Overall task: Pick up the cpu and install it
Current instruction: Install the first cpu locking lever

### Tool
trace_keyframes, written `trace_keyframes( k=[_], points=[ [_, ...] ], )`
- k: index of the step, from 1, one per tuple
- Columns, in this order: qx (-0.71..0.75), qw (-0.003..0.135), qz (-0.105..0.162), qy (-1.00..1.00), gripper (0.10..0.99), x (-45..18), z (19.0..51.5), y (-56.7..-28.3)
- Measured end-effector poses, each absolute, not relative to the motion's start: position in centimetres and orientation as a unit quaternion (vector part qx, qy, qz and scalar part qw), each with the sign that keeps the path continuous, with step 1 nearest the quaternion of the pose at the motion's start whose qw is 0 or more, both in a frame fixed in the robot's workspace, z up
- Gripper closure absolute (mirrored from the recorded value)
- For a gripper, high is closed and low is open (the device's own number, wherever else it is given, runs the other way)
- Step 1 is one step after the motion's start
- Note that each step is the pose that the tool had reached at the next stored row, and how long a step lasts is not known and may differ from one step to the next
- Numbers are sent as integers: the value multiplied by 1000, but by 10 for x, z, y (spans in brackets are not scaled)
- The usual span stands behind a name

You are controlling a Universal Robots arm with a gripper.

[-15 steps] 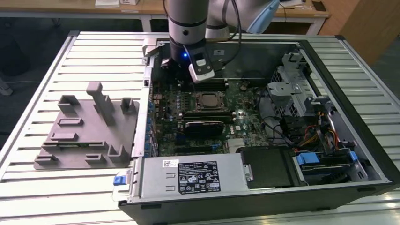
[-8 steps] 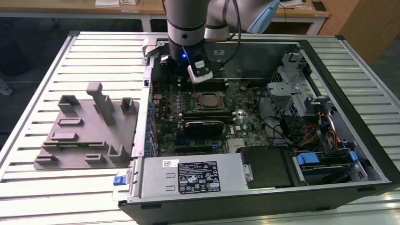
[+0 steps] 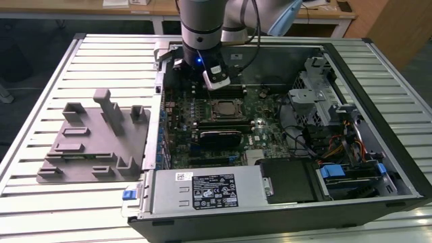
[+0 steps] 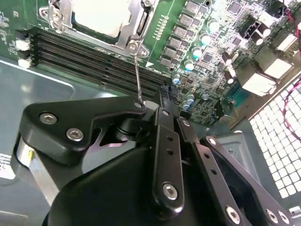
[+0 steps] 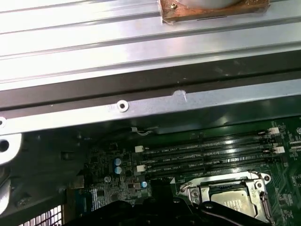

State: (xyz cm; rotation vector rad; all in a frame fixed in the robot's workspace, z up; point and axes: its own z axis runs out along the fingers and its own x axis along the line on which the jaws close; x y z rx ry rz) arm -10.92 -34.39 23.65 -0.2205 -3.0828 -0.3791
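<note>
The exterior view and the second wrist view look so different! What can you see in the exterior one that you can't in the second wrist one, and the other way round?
The exterior view alone takes in the whole open computer case, the grey fixture plate on the slatted table at that view's left, and the arm reaching down into the case. The second wrist view alone gives a close look at the gripper's black linkage and a thin metal lever by the socket. Both show the green motherboard and the cpu lying in its socket.
</note>
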Motion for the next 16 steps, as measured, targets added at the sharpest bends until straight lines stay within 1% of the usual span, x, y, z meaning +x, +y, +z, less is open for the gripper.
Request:
trace_keyframes(
  k=[16],
  points=[
    [-71, 16, -122, -990, 980, -52, 236, -344]
  ],
)
